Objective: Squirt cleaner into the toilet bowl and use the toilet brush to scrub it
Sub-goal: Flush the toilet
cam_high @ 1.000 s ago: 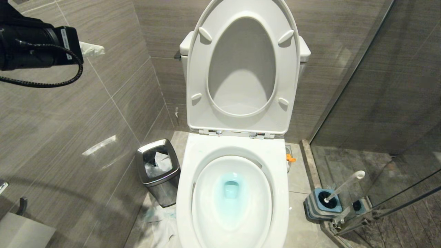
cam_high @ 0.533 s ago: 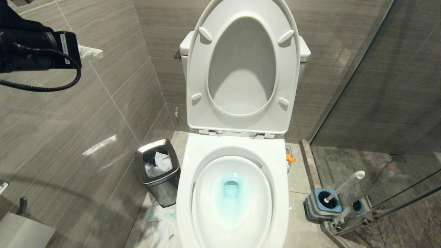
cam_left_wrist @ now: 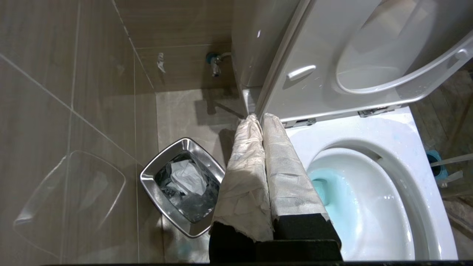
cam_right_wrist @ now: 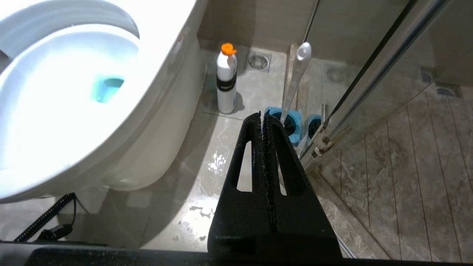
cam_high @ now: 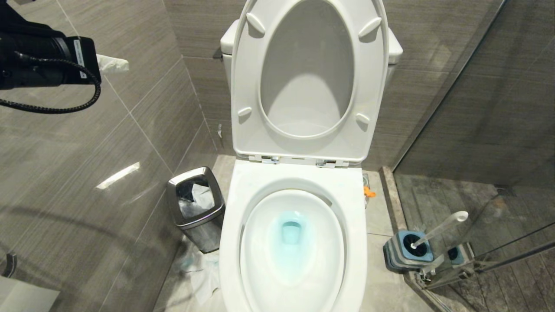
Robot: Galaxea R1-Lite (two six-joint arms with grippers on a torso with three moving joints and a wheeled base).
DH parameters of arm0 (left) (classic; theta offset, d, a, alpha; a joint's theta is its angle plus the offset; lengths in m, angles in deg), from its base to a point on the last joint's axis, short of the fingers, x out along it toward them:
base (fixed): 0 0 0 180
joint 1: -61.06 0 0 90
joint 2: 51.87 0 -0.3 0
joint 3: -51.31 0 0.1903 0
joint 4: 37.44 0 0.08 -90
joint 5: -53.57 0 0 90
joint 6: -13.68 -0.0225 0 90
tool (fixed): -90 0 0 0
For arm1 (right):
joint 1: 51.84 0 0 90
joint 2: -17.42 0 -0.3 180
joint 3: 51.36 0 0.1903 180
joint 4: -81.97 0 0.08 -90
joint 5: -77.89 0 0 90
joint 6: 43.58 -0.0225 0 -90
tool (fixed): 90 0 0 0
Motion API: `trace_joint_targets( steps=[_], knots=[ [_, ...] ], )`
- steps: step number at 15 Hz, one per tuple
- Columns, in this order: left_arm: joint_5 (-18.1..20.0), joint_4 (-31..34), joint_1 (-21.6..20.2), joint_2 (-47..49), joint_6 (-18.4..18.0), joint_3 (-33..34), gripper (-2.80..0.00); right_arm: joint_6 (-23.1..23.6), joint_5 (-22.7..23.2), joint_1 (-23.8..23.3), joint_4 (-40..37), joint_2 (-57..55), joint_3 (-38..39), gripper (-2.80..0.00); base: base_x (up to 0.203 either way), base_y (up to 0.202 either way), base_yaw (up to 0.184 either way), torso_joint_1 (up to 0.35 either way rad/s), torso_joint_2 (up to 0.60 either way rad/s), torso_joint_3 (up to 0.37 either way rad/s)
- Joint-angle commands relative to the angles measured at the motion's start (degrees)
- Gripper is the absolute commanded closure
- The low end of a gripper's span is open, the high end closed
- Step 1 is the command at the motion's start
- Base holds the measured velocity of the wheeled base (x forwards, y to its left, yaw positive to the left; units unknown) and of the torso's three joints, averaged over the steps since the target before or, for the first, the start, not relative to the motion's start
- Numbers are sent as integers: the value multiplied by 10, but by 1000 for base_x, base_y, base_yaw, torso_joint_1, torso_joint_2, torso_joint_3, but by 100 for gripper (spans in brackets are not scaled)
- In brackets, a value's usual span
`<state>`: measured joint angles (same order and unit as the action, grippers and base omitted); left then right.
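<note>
— See that? The whole view just dipped toward the large white glossy ceramic toilet bowl (cam_high: 292,242); the robot's leaning in, nothing else shifted

— Left gripper (cam_left_wrist: 258,122)?

— Cloth-wrapped fingers (cam_left_wrist: 245,173) pressed together, empty, held high, the bowl's blue water below them

— And the right gripper (cam_right_wrist: 261,117)?

— Black fingers (cam_right_wrist: 282,166) closed on nothing. The slim white plastic toilet brush (cam_right_wrist: 295,79) stands in its holder just beyond their tips, untouched. Scrubbing looks next, I'd guess
</note>
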<state>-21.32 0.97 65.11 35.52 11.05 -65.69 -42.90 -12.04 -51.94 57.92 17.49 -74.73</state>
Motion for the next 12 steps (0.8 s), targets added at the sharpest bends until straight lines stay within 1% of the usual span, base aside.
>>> trace_joint_targets(
  steps=[1,6,12],
  knots=[
    [1,0,0,-3,0,0,0,0,0,0,0,-1,0,0,0,0,0,-2,3,-196],
    [1,-3,1,-2,-9,-2,0,0,0,0,0,-1,0,0,0,0,0,3,6,-198],
    [2,-5,2,-3,-9,-3,0,0,0,0,0,-1,0,0,0,0,0,2,4,-196]
  ],
)
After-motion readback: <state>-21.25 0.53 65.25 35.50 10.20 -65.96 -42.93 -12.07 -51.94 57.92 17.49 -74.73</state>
